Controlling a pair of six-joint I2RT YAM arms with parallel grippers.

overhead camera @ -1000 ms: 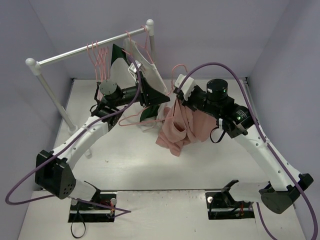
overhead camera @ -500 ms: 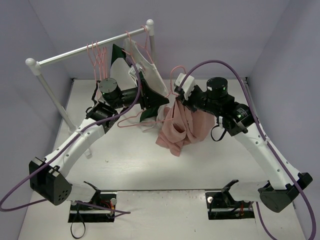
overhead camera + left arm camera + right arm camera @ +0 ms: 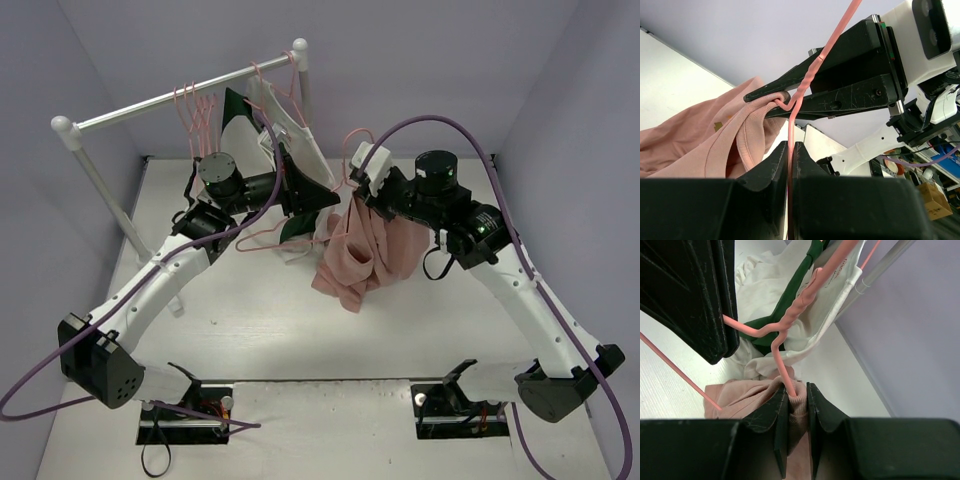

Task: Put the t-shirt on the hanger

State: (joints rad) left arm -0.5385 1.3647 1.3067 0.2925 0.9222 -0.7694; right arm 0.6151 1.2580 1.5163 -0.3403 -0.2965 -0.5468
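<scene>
1. A white table (image 3: 300,330) carries everything; at its far edge stands a white-posted rack with a metal bar (image 3: 150,105), running behind the left arm.
2. Two white robot arms, the left arm (image 3: 160,280) and the right arm (image 3: 540,300), reach inward so their fingertips nearly meet.
3. One pale pink cotton t-shirt (image 3: 365,255) hangs bunched below the right fingers, its lower folds on the table.
4. One white-and-green garment (image 3: 295,150) hangs from the bar just behind the left fingers, crowding the space beyond both tips.
5. The left gripper (image 3: 791,147) is clenched on a single strand of wire that rises straight out of its tips.
6. The right gripper (image 3: 797,392) is pinched over the t-shirt's ribbed collar, with the wire trapped in the same bite.
7. The thin pink wire hanger (image 3: 795,310) sits between the two grippers: its twisted neck climbs from the right fingers toward the bar, while its body trails out to the left arm's side, one wire loop hanging below the left fingers.
8. A cluster of spare pink hangers (image 3: 192,108) hooks over the bar, well away from both grippers on the left arm's side; their count is unclear
</scene>
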